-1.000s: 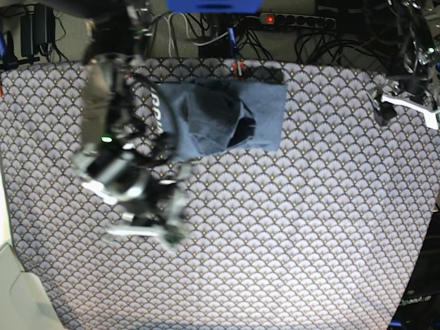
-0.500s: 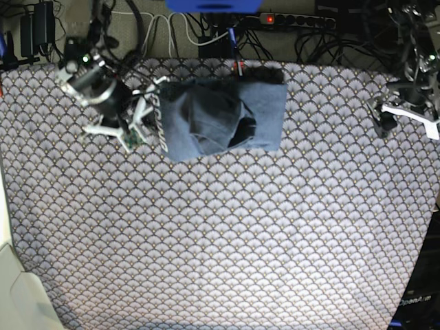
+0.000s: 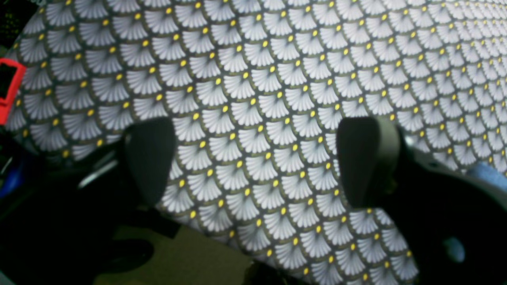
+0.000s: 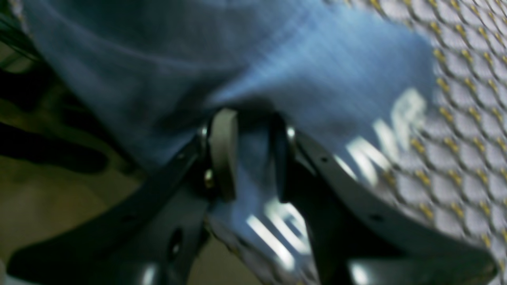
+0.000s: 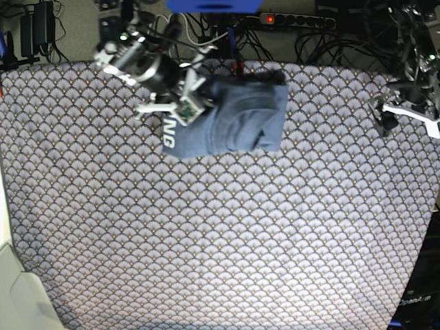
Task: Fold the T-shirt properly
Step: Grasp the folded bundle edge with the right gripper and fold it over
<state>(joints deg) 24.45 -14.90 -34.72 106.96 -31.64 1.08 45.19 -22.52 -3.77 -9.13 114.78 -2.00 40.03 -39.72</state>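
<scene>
Shirt (image 5: 234, 120) now flatter, upper centre; right gripper (image 4: 253, 154), moved down over its left edge, holds no fabric. Left gripper (image 3: 257, 162) open, idle. Fold not done yet.

From my feed the tabletop (image 5: 227, 240) wears a grey fan-scale cover, with just 1 blue T-shirt (image 5: 237, 124) bunched near its far edge.

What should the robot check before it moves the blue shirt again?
1. Right gripper pinching the T-shirt: not ok, fingers part open above the cloth.
2. Left gripper free: ok, open over the patterned table cover, holding nothing.
3. Left gripper clear of the shirt: ok, parked at the table's edge.
4. Shirt lying flat: not ok, bunched and creased.
5. How many layers are pinched: cannot tell, picture blurred.
</scene>
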